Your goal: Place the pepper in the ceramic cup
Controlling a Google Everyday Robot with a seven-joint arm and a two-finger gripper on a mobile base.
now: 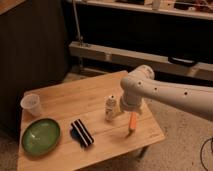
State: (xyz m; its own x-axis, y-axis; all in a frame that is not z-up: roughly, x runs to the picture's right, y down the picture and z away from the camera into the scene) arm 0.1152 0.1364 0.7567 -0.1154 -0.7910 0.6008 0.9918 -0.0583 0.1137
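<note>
The orange pepper [133,123] lies on the wooden table [75,102] near its right edge. The whitish ceramic cup [31,105] stands upright at the table's far left. My gripper [132,112] hangs below the white arm's bend [136,89], right above the pepper's upper end and just right of a white bottle [110,108]. The arm hides most of the gripper.
A wide green bowl [41,136] sits at the front left, below the cup. A black striped object [82,132] lies in front of the bottle. Dark shelving and a metal rail [115,54] run behind the table. The table's right corner is near the pepper.
</note>
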